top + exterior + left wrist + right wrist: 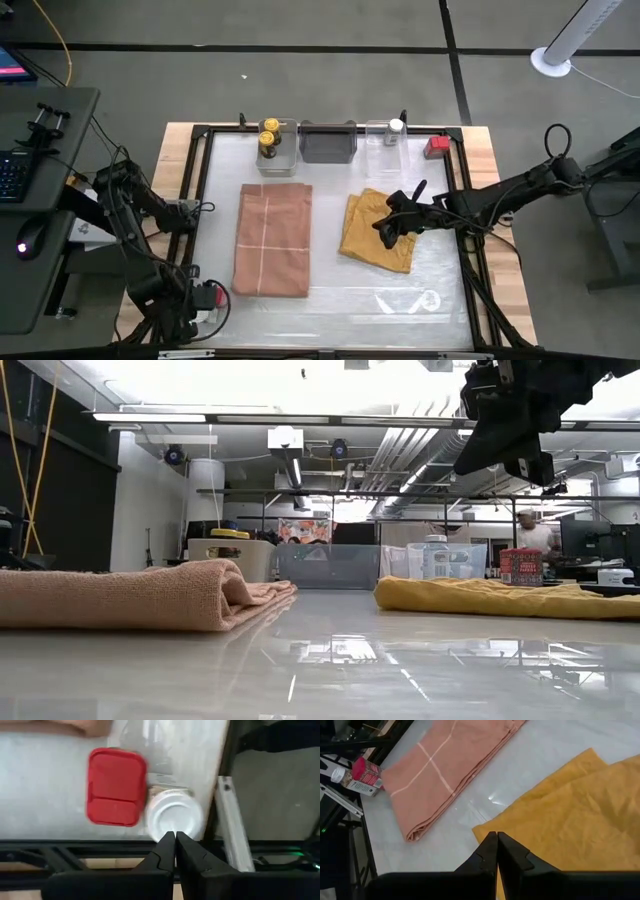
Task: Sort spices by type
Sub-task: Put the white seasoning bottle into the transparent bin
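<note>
Two yellow-lidded jars (pixel 270 133) stand in a clear bin at the table's far edge. One white-topped shaker (pixel 396 127) stands in another clear bin, and a red tin (pixel 436 147) stands on the table to the right of that bin. A second red tin (pixel 116 787) and a second white-topped shaker (pixel 172 815) stand side by side at the near left corner. My left gripper (pixel 175 837) is shut and sits above them, looking down on the shaker's top. My right gripper (pixel 385 232) is shut and hangs high over the mustard cloth (pixel 378 230).
A folded pink cloth (pixel 272 240) lies left of centre, and the mustard cloth lies right of centre. A dark bin (pixel 328 142) sits between the two clear bins. A black frame (pixel 200 200) rims the table. In the low view a person (pixel 525 532) shows far behind the table.
</note>
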